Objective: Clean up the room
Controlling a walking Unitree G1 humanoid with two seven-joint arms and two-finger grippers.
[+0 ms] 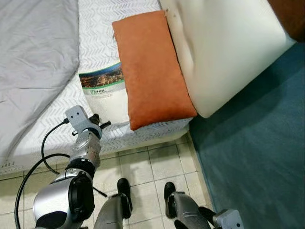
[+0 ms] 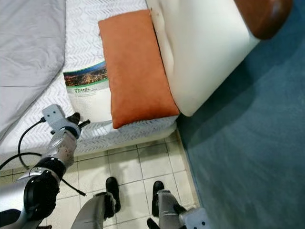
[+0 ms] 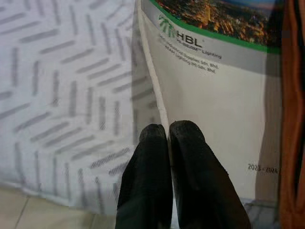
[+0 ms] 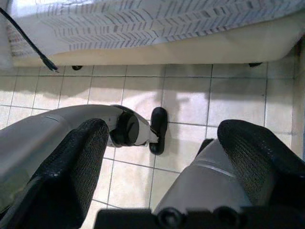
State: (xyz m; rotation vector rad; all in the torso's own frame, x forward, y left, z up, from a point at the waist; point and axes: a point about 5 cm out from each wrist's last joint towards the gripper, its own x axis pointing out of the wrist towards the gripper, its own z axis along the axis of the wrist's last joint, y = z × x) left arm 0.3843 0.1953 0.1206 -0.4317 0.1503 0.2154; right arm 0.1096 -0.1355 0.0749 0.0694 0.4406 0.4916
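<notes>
My left gripper (image 3: 167, 136) is at the near edge of the bed (image 1: 57, 129), fingers pressed together right on the lower left edge of the calendar (image 1: 107, 93). From the wrist view I can't tell whether paper is actually pinched between them or whether they're just clenched against it. The calendar lies on the patterned mattress, printed side up, with its left edge bent up at my left gripper and its right edge tucked under the orange pillow (image 1: 151, 67). The pillow butts against the padded headboard (image 1: 224, 47). A grey sheet (image 1: 33, 52) covers the far left of the bed.

My right gripper (image 4: 162, 143) hangs low by my legs over the tiled floor (image 1: 157, 167), fingers spread wide, holding nothing.

Step in hand, as I judge it: getting the calendar off the bed.

Next move needs:
- a confirmed grip on the edge. Thin paper on soft fabric may slip.
- a pull toward me and left, away from the pillow, so the pinned edge slides free without tearing or dragging the pillow along.
- a slow lift, since the sheet will flop.
</notes>
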